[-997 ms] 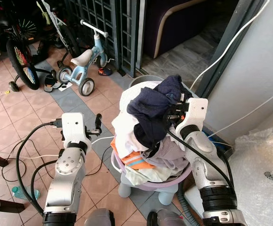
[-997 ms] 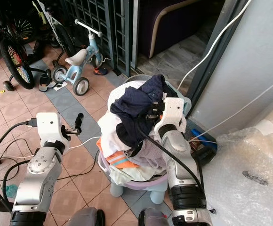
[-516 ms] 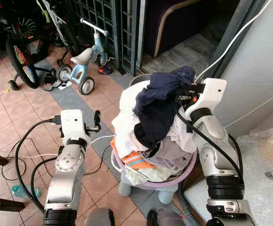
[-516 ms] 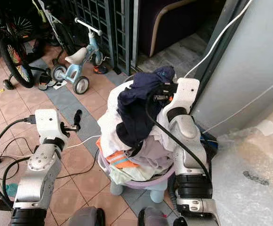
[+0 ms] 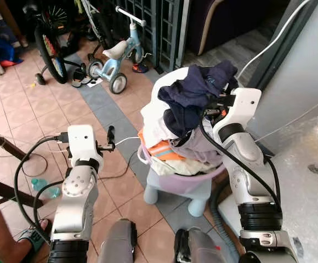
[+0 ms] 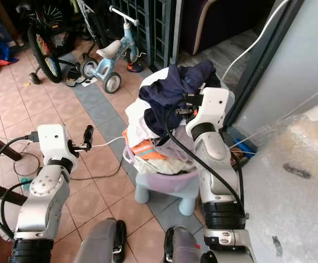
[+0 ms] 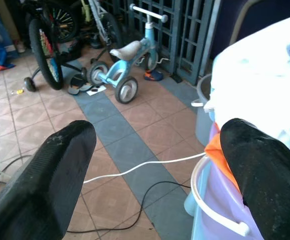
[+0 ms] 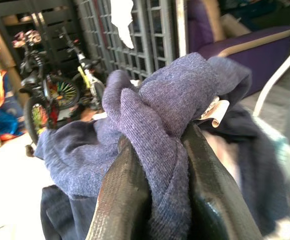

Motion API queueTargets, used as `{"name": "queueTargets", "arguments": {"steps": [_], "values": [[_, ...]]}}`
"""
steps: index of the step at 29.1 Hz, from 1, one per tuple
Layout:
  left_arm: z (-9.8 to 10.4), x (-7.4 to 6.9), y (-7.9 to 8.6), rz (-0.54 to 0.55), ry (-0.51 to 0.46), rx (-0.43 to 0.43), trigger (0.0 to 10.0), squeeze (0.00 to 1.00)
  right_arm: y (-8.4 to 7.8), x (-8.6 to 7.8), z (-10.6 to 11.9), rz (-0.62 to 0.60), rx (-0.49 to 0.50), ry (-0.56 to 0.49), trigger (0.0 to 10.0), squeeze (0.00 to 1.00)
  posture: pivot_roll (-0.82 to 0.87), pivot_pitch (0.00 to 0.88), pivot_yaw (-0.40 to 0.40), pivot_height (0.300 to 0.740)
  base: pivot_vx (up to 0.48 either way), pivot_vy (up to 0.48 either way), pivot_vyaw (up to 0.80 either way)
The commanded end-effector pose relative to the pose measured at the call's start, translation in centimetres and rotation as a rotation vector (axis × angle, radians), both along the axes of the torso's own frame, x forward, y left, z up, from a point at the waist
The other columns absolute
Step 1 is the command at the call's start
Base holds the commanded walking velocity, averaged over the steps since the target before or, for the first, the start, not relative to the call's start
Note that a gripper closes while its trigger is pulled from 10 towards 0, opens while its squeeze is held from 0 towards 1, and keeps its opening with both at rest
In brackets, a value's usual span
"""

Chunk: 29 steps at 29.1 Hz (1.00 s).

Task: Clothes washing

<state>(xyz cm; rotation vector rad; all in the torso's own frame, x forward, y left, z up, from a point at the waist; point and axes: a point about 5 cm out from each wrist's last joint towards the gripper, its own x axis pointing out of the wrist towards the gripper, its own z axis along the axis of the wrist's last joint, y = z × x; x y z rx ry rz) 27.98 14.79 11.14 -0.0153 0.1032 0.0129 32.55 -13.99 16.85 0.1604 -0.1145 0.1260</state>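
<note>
Where the heap of laundry peaks, a dark navy knit garment (image 5: 194, 96) sits on top, bunched and pinched between the two black fingers of the right gripper (image 8: 157, 185). The right wrist view gives the grip plainly: a fold of navy cloth is squeezed between the fingers, jaws narrow on it, and a small curled white label (image 8: 216, 111) sticks out of the fabric beside them. The head views show the white gripper body at the pile's upper right, fingers buried in cloth.

Under the navy piece lie white cloth (image 5: 154, 118), an orange garment with grey stripes (image 5: 160, 150) and pale lavender-grey fabric, all heaped above the rim of a round lilac plastic laundry basket (image 5: 175, 178). The basket rests on a pale blue plastic stool (image 5: 172, 192) on the tiled floor.

The left gripper (image 5: 111, 139) is held out to the left of the basket, apart from it, over terracotta tiles. Its wrist view shows the fingers (image 7: 60, 165) spread wide with nothing between them, and the basket rim and an orange fold near one fingertip. A white cable (image 7: 145, 165) runs across the tiles.

Further back stand a light blue child's tricycle (image 5: 120, 52), a black bicycle with training wheels (image 5: 49, 46) and a dark metal grille gate (image 5: 164, 27). A person's foot in a sandal (image 5: 30, 241) shows at the lower left.
</note>
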Motion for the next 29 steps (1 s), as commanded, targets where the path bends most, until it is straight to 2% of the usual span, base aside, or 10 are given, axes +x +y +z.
{"name": "queueTargets", "arguments": {"steps": [1, 2, 3, 5, 6, 9, 15, 19, 29], "values": [[0.5, 0.5, 0.3, -0.018, -0.026, 0.008, 10.0, 0.0, 0.1, -0.2, 0.4, -0.013, -0.001, -0.026, 0.6, 0.0, 0.02, 0.059, -0.005, 0.74, 0.0, 0.0, 0.0], [0.5, 0.6, 0.3, -0.016, -0.024, 0.011, 10.0, 0.0, 0.1, -0.3, 0.3, -0.014, -0.003, -0.025, 0.6, 0.0, 0.01, 0.06, -0.005, 0.74, 0.0, 0.0, 0.0], [0.4, 0.6, 0.5, 0.0, -0.022, 0.012, 10.0, 0.0, 0.2, -0.6, 0.3, -0.014, -0.006, -0.025, 4.6, 0.0, 0.01, 0.061, -0.003, 0.74, 0.0, 0.0, 0.0], [0.3, 0.6, 0.6, 0.009, -0.02, 0.011, 10.0, 0.0, 0.1, -0.7, 0.3, -0.013, -0.007, -0.026, 4.6, 0.0, 0.02, 0.059, -0.003, 0.74, 0.0, 0.0, 0.0], [0.4, 0.5, 0.5, 0.012, -0.021, 0.008, 10.0, 0.0, 0.1, -1.0, 0.2, -0.014, -0.027, -0.03, 10.0, 0.0, 0.03, 0.062, -0.004, 0.74, 0.0, 0.0, 0.0], [0.4, 0.3, 0.2, 0.007, -0.021, 0.003, 10.0, 0.0, -0.3, -1.0, 0.1, -0.023, -0.066, -0.037, 10.0, 0.0, 0.03, 0.06, -0.007, 0.74, 0.0, 0.0, 0.0], [0.3, 0.2, 0.6, 0.029, -0.026, 0.002, 10.0, 0.0, -0.4, 0.1, 0.6, -0.033, -0.064, -0.051, 10.0, 0.0, 0.05, 0.053, -0.018, 0.74, 0.0, 0.0, 0.0], [0.5, 0.2, 0.7, 0.035, -0.036, -0.013, 10.0, 0.0, -0.3, 0.2, 0.8, -0.028, -0.077, -0.057, 10.0, 0.0, 0.05, 0.054, -0.017, 0.74, 0.0, 0.0, 0.0], [0.3, -0.3, 0.0, -0.018, -0.044, -0.03, 10.0, 0.0, -2.8, -1.4, -0.7, -0.187, -0.164, -0.032, 10.0, 0.0, 0.03, 0.046, 0.0, 0.74, 0.0, 0.0, -0.68]]}}
